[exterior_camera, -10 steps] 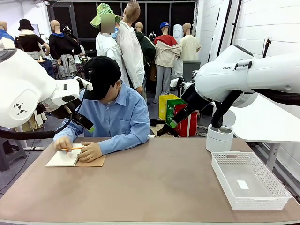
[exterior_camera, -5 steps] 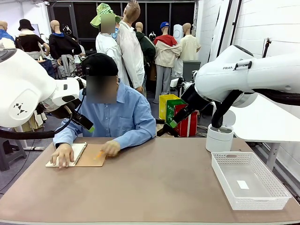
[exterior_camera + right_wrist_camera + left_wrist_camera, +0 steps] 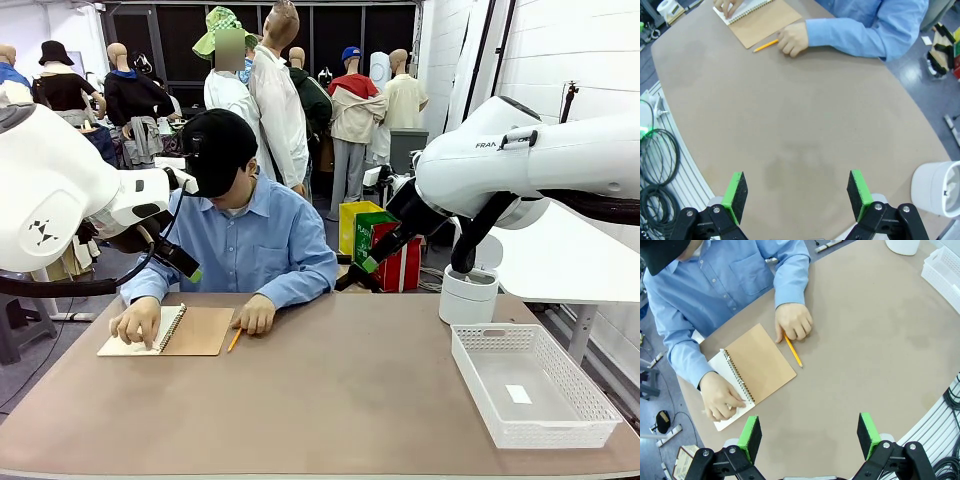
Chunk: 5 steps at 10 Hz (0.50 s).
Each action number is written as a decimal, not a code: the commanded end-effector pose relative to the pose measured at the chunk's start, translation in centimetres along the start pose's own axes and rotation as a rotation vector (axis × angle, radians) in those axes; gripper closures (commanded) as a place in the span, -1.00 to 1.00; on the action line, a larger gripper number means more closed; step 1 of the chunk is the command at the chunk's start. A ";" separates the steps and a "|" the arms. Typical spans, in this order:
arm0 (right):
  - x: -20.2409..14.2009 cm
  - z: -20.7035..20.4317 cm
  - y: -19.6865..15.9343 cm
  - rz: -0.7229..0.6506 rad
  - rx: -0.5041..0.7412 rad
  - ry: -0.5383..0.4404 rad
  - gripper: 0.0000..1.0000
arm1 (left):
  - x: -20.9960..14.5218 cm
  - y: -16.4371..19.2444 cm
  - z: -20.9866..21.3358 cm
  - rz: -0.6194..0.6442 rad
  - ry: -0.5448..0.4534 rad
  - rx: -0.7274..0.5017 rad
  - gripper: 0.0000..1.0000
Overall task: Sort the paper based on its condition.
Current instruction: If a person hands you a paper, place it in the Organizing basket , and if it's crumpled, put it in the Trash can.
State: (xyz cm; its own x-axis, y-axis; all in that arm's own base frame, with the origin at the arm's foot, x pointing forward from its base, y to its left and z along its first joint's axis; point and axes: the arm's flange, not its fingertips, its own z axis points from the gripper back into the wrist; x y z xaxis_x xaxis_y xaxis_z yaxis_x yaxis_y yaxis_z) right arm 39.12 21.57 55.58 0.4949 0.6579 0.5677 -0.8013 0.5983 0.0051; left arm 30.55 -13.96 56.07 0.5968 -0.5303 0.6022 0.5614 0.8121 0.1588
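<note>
the paper (image 3: 722,405), a thin limp page in the open notebook (image 3: 760,362), lies under a person's hand (image 3: 720,397) at the bench's (image 3: 330,400) far left; likely best pinched by a free edge. left claw (image 3: 810,432) and right claw (image 3: 797,197) hang released, empty.

Spiral notebook (image 3: 165,331) open on the table (image 3: 330,400), far left, before the seated person (image 3: 245,240). One hand (image 3: 137,322) on its page, other hand (image 3: 255,315) just right of it, pencil (image 3: 234,340) between cover and that hand. Basket (image 3: 530,385) near right edge; lidless bin (image 3: 468,295) behind it.
</note>
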 end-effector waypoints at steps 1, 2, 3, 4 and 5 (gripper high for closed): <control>0.1 0.0 0.1 -0.009 -0.007 0.002 -1.00 | 0.0 0.0 0.0 0.001 -0.001 -0.001 -1.00; 0.1 0.0 0.1 -0.009 -0.007 0.002 -1.00 | 0.0 0.0 0.0 0.001 -0.001 -0.001 -1.00; 0.1 0.0 0.1 -0.009 -0.007 0.002 -1.00 | 0.0 0.0 0.0 0.001 -0.001 -0.001 -1.00; 0.1 0.0 0.1 -0.009 -0.007 0.002 -1.00 | 0.0 0.0 0.0 0.001 -0.001 -0.001 -1.00; 0.1 0.0 0.1 -0.009 -0.007 0.002 -1.00 | 0.0 0.0 0.0 0.001 -0.001 -0.001 -1.00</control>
State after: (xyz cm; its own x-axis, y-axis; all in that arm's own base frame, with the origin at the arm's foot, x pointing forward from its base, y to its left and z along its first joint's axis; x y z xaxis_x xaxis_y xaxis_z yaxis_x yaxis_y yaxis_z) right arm 39.12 21.57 55.58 0.4949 0.6579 0.5677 -0.8012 0.5983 0.0051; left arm 30.55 -13.96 56.07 0.5968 -0.5303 0.6022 0.5614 0.8121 0.1588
